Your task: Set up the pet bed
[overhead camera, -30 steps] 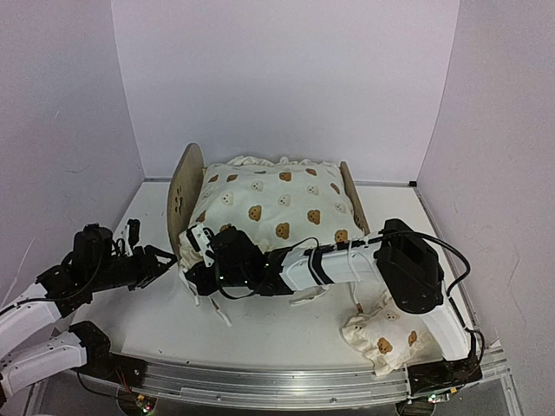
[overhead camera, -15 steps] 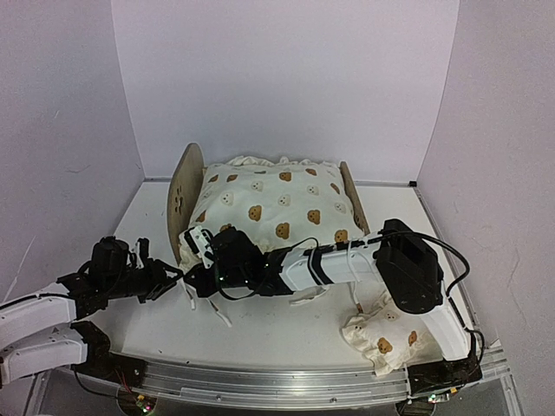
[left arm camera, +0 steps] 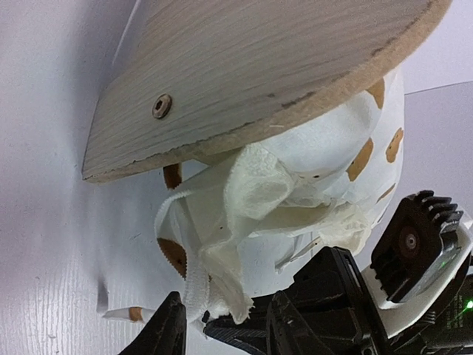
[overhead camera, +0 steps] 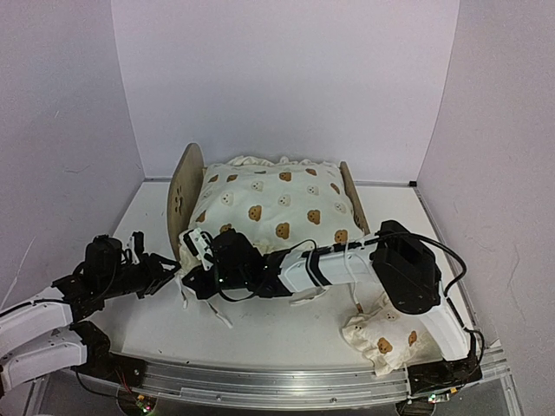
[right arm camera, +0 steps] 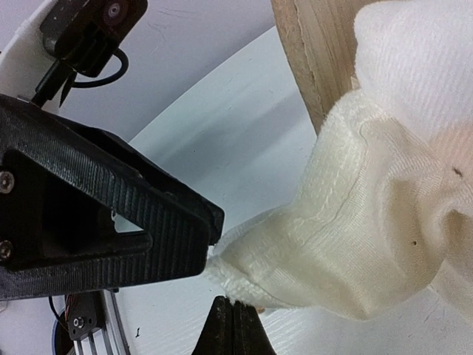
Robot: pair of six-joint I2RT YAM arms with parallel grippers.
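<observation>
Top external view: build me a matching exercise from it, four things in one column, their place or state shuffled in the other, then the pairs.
Things
1. pet bed
2. bear-print cushion
3. small pillow
4. right gripper

Place or state
A. at the near right corner of the table
B. jaws shut on the cushion's near-left corner
C. light wood, headboard upright at its left end
D. lying on top of the bed

Pairs: 1-C, 2-D, 3-A, 4-B
</observation>
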